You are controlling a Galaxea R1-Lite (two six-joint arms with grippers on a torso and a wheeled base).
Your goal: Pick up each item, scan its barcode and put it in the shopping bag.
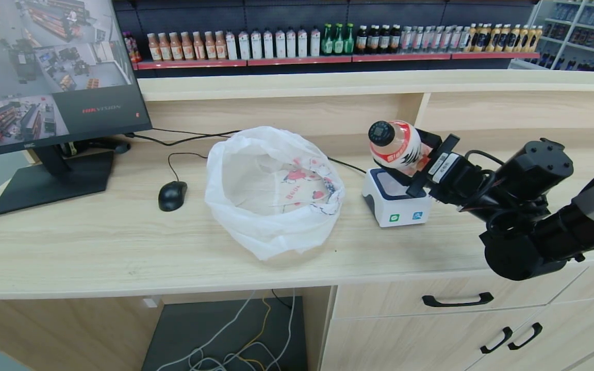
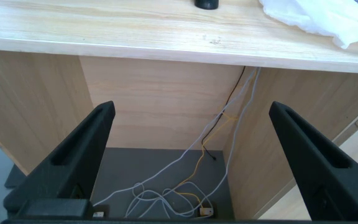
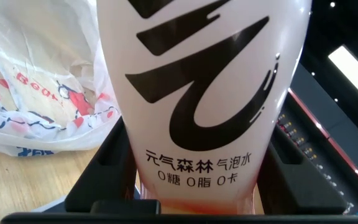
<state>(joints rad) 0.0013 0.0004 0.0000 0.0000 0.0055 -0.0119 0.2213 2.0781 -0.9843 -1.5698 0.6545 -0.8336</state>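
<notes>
In the head view, a bottle [image 1: 396, 144] is seen pinched across its body by the right gripper [image 1: 416, 159] and held on its side directly above the white scanner [image 1: 395, 203], cap turned away from the arm. The shopping bag [image 1: 271, 237] is stood open on the counter [image 1: 121, 242], just beside the scanner. The bottle is judged to be filled plastic: fairly heavy, stiff enough not to be crushed, but smooth and liable to slip or swivel, so a hold round the middle of the body is favoured over the neck. In the left wrist view, the left gripper [image 2: 191, 155] is shown with its jaws spread wide and nothing between them, held low in front of the counter edge and aimed at the recess beneath it where loose cables [image 2: 185, 186] lie. In the right wrist view, the bottle's labelled wall is seen clamped between the black fingers [image 3: 104, 162], with the thin, crumpled bag close behind; the film is judged limp and easily caught.
</notes>
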